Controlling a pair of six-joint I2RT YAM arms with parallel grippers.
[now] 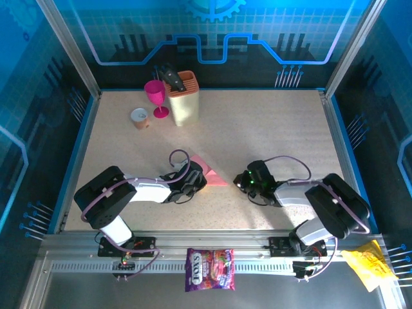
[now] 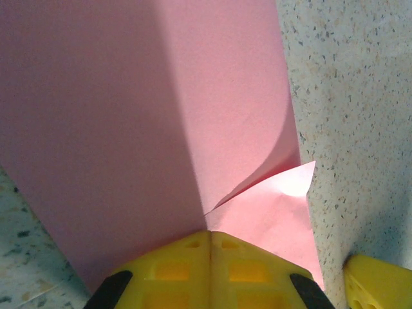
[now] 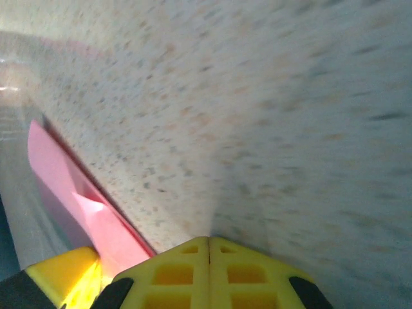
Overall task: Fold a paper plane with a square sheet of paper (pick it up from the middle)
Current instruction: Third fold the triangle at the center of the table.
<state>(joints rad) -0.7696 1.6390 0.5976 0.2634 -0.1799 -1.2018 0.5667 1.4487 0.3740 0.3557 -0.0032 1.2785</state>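
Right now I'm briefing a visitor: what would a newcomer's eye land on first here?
The pink paper at the middle of the table, partly folded, with the left hand at its left edge and the right hand just to its right. Next, the magenta goblet beside the beige knife block, far left.

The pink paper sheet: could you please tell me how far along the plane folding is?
Done: the square sheet of paper already has a fold, showing as a pointed triangle from above with an overlapping flap in the left wrist view. In hand: the left gripper sits over it, the right gripper beside its tip. Remaining: the slim dart shape is not yet formed.
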